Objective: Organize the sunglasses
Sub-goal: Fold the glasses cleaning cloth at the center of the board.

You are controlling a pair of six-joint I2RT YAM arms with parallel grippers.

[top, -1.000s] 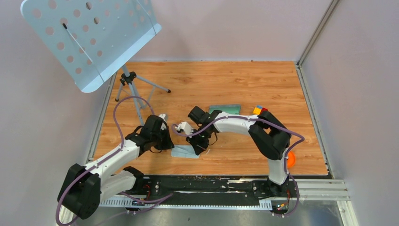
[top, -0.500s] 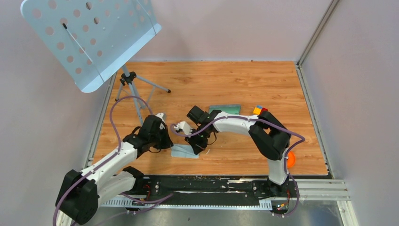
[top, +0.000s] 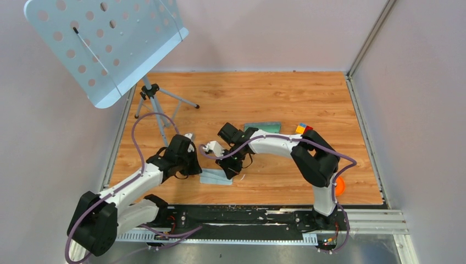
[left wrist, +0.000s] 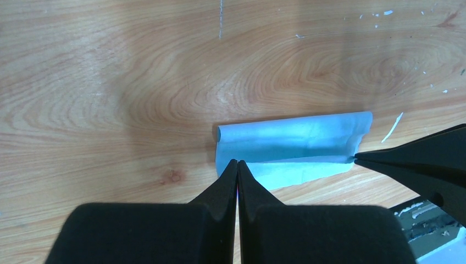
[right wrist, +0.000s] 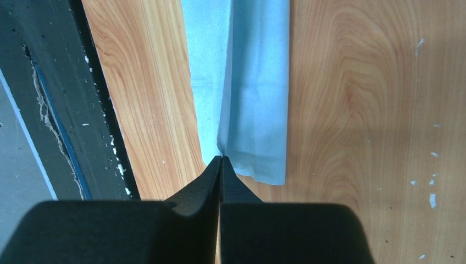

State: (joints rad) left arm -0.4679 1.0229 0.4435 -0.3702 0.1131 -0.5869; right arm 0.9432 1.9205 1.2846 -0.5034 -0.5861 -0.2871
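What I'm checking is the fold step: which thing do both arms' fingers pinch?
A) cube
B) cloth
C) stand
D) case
B: the left fingers and the right fingers are each shut on an edge of the blue cloth, as both wrist views show.

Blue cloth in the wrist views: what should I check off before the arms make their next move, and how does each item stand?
1. Left gripper shut on one end of the cloth: ok.
2. Right gripper shut on the opposite end: ok.
3. Cloth folded over, one layer on the other: ok.
4. Cloth wholly on the wooden table, clear of the black rail: ok.
5. Sunglasses located: cannot tell, not visible in any view.
6. Glasses case lying open beyond the right arm: ok.
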